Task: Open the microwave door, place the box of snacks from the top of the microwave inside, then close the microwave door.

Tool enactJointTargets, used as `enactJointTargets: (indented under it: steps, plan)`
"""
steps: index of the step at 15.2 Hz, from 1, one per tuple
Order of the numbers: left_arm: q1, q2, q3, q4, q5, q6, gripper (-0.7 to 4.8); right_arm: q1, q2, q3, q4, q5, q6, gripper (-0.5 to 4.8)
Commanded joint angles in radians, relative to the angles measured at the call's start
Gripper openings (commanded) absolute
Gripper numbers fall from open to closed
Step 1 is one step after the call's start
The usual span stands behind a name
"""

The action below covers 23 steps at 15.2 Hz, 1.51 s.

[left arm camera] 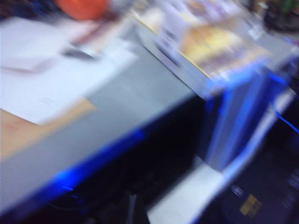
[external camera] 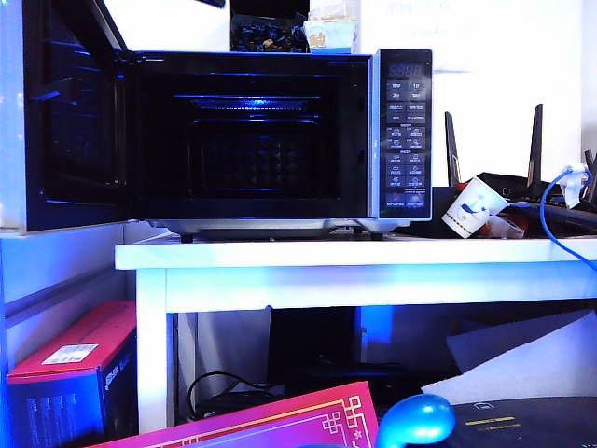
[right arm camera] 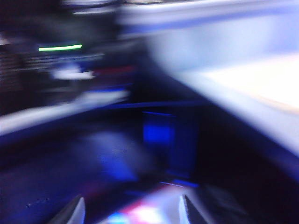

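The microwave door [external camera: 70,117] stands swung wide at the left, leaving the dark cavity of the microwave [external camera: 252,140] clear to take the box. The box of snacks [external camera: 331,35], a small pale carton, sits on the microwave's top near its right end. Neither tool is at the microwave: the left tool shows fingertips close together, while the right tool [right arm camera: 131,210] shows blurred fingertips spread apart, holding nothing.

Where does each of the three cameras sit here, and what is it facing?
Exterior view: low, facing the open microwave on the white table; just a dark gripper tip shows at the top edge.
Left wrist view: blurred, looking down on boxes and papers; left gripper's fingertips close together at the bottom edge.
Right wrist view: blurred, the right gripper with fingertips apart, nothing between them.
Shared: blur hides any sure overlap.
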Motion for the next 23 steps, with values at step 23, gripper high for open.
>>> enactJointTargets:
  steps: [23]
  plan:
    - [0.077,-0.007,0.004,-0.052,0.058,0.037,-0.06,0.209,0.189,0.004,0.687,1.281,-0.090,4.79]
